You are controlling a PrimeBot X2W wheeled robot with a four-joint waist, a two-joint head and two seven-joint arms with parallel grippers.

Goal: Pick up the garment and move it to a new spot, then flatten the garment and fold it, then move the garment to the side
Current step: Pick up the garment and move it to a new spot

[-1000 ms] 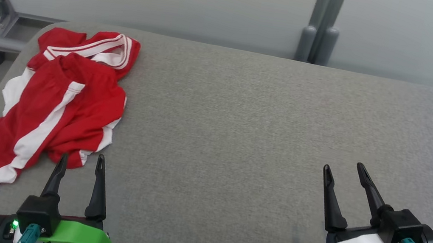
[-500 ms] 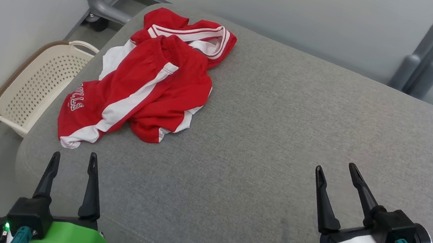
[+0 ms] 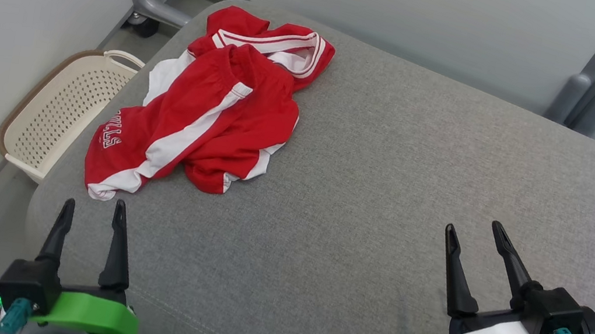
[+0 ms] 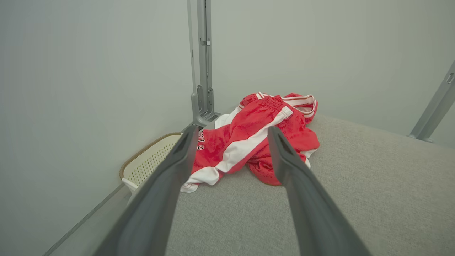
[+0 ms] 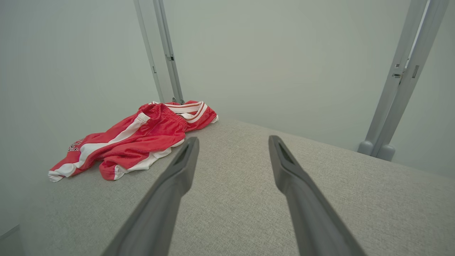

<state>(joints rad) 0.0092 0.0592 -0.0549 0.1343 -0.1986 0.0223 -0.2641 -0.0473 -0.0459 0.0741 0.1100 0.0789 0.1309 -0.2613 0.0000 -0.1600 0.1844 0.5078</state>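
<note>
Red-and-white garment [image 3: 211,113] lies crumpled at the grey pad's [image 3: 390,175] far left corner, untouched; both the left gripper [image 3: 94,203] and right gripper [image 3: 473,227] hover empty, jaws apart, likely poised for pickup.

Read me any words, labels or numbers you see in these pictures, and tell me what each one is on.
"ULLS": white outlined letters near the leg hem of the red shorts, head view; a fold may hide a letter before them.
Same print in the right wrist view: too blurred to read.
No other text can be read.
</note>
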